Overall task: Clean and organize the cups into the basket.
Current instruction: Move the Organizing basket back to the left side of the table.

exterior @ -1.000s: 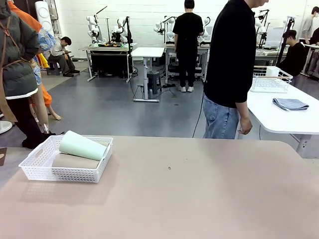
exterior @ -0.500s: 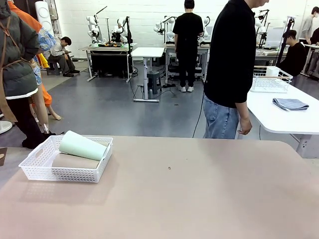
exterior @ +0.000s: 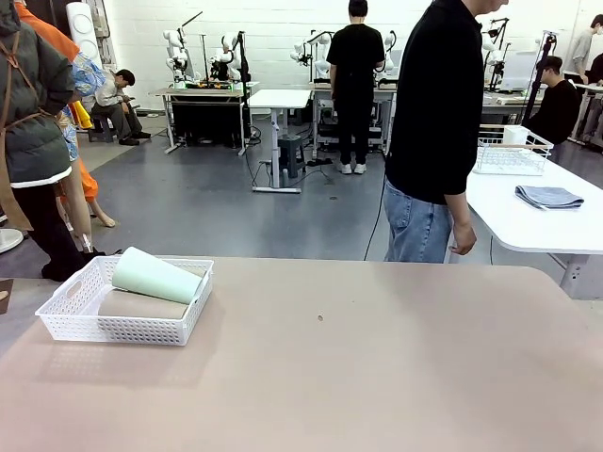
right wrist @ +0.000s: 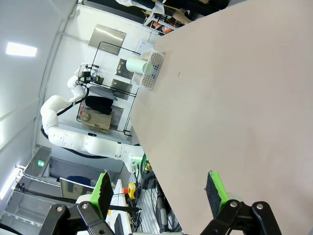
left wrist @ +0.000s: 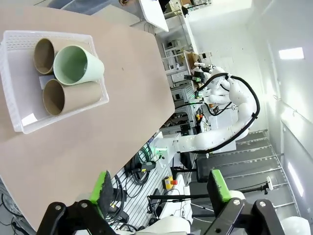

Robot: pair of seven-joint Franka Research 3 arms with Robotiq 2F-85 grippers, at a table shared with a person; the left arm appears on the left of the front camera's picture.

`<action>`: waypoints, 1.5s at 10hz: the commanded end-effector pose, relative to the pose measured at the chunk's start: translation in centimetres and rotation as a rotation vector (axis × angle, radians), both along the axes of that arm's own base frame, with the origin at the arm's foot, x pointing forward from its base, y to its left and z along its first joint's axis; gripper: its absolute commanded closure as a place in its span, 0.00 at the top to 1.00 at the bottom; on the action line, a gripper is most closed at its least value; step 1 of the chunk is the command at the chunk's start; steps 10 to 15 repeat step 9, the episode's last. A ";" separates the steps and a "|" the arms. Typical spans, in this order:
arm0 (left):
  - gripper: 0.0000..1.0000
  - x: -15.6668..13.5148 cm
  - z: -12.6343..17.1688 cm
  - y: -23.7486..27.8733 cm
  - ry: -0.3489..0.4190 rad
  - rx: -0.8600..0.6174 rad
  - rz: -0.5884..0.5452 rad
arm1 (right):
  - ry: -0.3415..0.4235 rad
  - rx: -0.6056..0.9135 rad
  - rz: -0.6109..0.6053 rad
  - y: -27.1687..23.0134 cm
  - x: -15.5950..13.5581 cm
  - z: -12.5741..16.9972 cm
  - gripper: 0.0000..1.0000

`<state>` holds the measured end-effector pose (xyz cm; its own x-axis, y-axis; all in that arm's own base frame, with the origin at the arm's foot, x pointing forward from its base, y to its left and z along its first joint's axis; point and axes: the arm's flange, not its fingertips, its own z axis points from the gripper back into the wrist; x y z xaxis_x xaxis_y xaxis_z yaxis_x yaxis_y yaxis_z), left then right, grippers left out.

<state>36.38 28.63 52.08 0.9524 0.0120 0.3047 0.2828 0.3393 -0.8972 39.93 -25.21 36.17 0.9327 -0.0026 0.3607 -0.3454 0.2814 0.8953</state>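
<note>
The white basket (exterior: 71,319) stands on the left part of the table (exterior: 358,358), near its far edge. All three cups lie on their sides inside: two taupe cups (left wrist: 61,95) side by side, and the mint cup (exterior: 155,276) resting on top of them. The left gripper (left wrist: 160,187) and the right gripper (right wrist: 157,188) both have their fingers spread wide and hold nothing. A person (exterior: 436,122) stands behind the table at the right.

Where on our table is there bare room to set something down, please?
Almost everywhere: the tabletop lies bare from the basket at the robot's left across to the right edge, and along the near edge. The basket itself is crowded: two taupe cups lie side by side with the mint cup on top.
</note>
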 end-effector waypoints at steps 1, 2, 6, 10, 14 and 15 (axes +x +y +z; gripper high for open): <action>1.00 -0.4 0.2 -0.1 -0.007 0.015 -0.009 | 0.001 -0.006 0.000 0.2 0.1 0.0 1.00; 1.00 -0.4 0.2 -0.1 -0.007 0.015 -0.009 | 0.001 -0.006 0.000 0.2 0.1 0.0 1.00; 1.00 -0.4 0.2 -0.1 -0.007 0.015 -0.009 | 0.001 -0.006 0.000 0.2 0.1 0.0 1.00; 1.00 -0.4 0.2 -0.1 -0.007 0.015 -0.009 | 0.001 -0.006 0.000 0.2 0.1 0.0 1.00; 1.00 -0.4 0.2 -0.1 -0.007 0.015 -0.009 | 0.001 -0.006 0.000 0.2 0.1 0.0 1.00; 1.00 -0.4 0.2 -0.1 -0.007 0.015 -0.009 | 0.001 -0.006 0.000 0.2 0.1 0.0 1.00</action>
